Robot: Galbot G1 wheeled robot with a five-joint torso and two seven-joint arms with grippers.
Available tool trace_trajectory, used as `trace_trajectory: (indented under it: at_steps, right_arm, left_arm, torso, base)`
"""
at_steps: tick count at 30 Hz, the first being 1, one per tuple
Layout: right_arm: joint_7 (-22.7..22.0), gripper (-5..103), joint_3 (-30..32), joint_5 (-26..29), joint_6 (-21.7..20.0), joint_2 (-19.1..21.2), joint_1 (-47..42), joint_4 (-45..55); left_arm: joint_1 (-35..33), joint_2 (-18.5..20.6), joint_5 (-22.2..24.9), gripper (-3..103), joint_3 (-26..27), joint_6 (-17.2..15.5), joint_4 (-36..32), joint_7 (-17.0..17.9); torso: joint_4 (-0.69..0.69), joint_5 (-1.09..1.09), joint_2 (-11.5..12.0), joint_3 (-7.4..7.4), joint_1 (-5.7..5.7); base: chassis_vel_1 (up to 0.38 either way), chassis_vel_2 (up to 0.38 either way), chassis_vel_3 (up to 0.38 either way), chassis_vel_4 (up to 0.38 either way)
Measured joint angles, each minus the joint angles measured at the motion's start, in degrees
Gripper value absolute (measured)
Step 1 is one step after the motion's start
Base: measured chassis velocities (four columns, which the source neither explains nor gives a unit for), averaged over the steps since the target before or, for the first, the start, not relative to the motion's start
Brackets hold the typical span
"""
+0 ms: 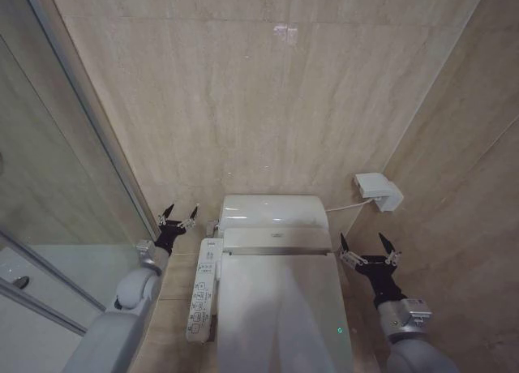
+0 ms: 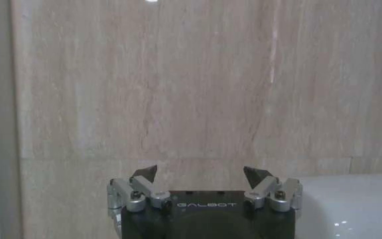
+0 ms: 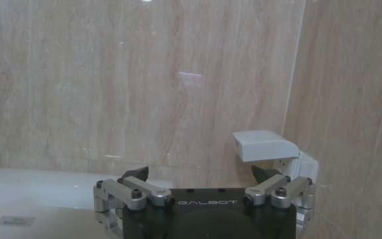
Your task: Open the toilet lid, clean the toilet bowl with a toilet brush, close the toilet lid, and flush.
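The toilet lid (image 1: 280, 316) is down, a glossy white cover lying flat over the toilet bowl, which it hides. A long white button panel (image 1: 203, 290) runs along the toilet's left side. My left gripper (image 1: 178, 216) hangs open left of the tank, above the floor, with nothing between its fingers. In the left wrist view the left gripper (image 2: 201, 174) faces the beige wall. On the other side, my right gripper (image 1: 369, 248) is open and empty beside the lid's rear right corner. The right gripper (image 3: 201, 173) points at the wall in the right wrist view. The toilet brush is out of view.
A white tank (image 1: 274, 212) stands against the beige tiled wall. A white wall box (image 1: 378, 190) with a cable sits on the right wall, also seen as the wall box (image 3: 264, 144). A glass shower partition (image 1: 73, 146) closes off the left side.
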State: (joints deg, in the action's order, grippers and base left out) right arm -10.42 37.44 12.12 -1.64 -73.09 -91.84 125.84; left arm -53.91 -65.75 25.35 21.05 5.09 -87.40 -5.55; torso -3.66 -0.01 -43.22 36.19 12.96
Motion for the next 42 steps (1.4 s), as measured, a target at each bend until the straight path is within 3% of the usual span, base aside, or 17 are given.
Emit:
trace_trajectory:
  at_steps: [5, 6, 13, 14, 20, 21, 28, 29, 35, 42]
  right_arm:
    - [0.0, 100, 0.0, 0.0, 0.0, 0.0, -0.01, 0.0]
    - [0.0, 100, 0.0, 0.0, 0.0, 0.0, 0.0, 0.0]
    - [0.0, 100, 0.0, 0.0, 0.0, 0.0, -0.01, 0.0]
    - [0.0, 100, 0.0, 0.0, 0.0, 0.0, 0.0, 0.0]
    - [0.0, 100, 0.0, 0.0, 0.0, 0.0, 0.0, 0.0]
    - [0.0, 100, 0.0, 0.0, 0.0, 0.0, -0.01, 0.0]
    - [0.0, 100, 0.0, 0.0, 0.0, 0.0, 0.0, 0.0]
    - [0.0, 100, 0.0, 0.0, 0.0, 0.0, 0.0, 0.0]
    - [0.0, 100, 0.0, 0.0, 0.0, 0.0, 0.0, 0.0]
    - [0.0, 100, 0.0, 0.0, 0.0, 0.0, 0.0, 0.0]
  left_arm:
    - [3.79, 1.3, 0.98, 92, -2.06, 1.67, 5.25, -2.48]
    - [4.52, 1.53, 0.98, 76, -2.48, 1.93, 6.31, -3.17]
    - [6.59, 2.82, 0.01, 76, -3.91, 3.2, 10.21, -7.01]
    - [6.78, 3.05, -0.82, 48, -4.13, 3.6, 10.87, -8.01]
    - [6.57, 3.86, -5.1, 48, -4.67, 6.68, 12.99, -14.31]
    - [6.53, 3.87, -6.08, 22, -4.66, 7.57, 13.43, -15.8]
    - [6.6, 3.98, -8.91, 22, -4.13, 11.76, 15.45, -23.04]
    - [6.63, 4.11, -9.42, 0, -4.01, 12.52, 15.98, -24.7]
    - [8.36, 4.57, -11.54, 0, -3.75, 15.52, 19.07, -30.38]
    - [9.37, 4.68, -11.99, 0, -4.25, 16.61, 20.52, -32.34]
  torso:
    - [-0.01, 0.0, 0.0, 0.0, 0.0]
    - [-0.01, -0.01, 0.0, 0.0, 0.0]
    - [0.0, 0.0, 0.0, 0.0, -0.01]
    - [0.0, 0.0, 0.0, 0.0, -0.01]
    - [0.0, 0.0, 0.0, 0.0, -0.01]
    - [0.0, 0.0, 0.0, 0.0, -0.01]
    - [-0.01, 0.0, 0.0, -0.01, -0.01]
    - [-0.01, 0.01, 0.0, -0.01, -0.01]
    - [-0.02, 0.01, 0.0, -0.01, -0.01]
    - [-0.01, 0.01, 0.0, 0.0, -0.01]
  base:
    - [0.0, 0.0, 0.0, 0.0]
    - [0.0, 0.0, 0.0, 0.0]
    - [0.0, 0.0, 0.0, 0.0]
    - [0.0, 0.0, 0.0, 0.0]
    - [0.0, 0.0, 0.0, 0.0]
    - [0.0, 0.0, 0.0, 0.0]
    - [0.0, 0.0, 0.0, 0.0]
    - [0.0, 0.0, 0.0, 0.0]
    - [0.0, 0.0, 0.0, 0.0]
    - [0.0, 0.0, 0.0, 0.0]
